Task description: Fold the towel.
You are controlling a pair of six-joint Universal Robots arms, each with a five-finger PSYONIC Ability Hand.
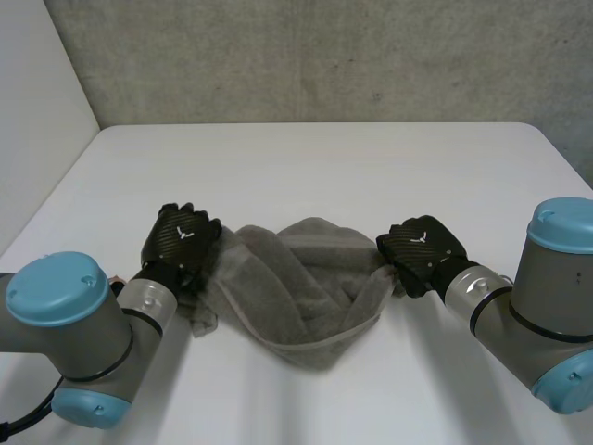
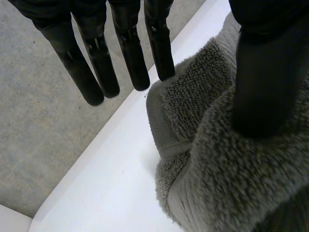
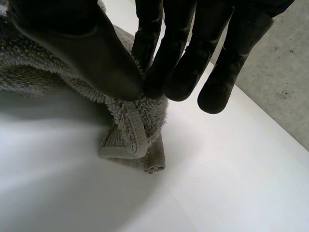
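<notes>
A grey towel (image 1: 306,278) lies bunched in a loose heap at the middle of the white table (image 1: 324,158). My left hand (image 1: 182,236) is at the towel's left end. In the left wrist view its fingers (image 2: 96,53) hang straight and apart from the cloth, while the thumb (image 2: 268,72) presses down on the fluffy towel (image 2: 217,169). My right hand (image 1: 422,246) is at the towel's right end. Its thumb (image 3: 82,43) and fingertips pinch a hemmed corner of the towel (image 3: 133,133), which hangs just above the table.
A grey concrete wall (image 1: 324,56) stands behind the table. The table's back edge runs well beyond my left hand's fingertips, with the grey wall behind it. Bare tabletop (image 1: 324,176) lies beyond the towel.
</notes>
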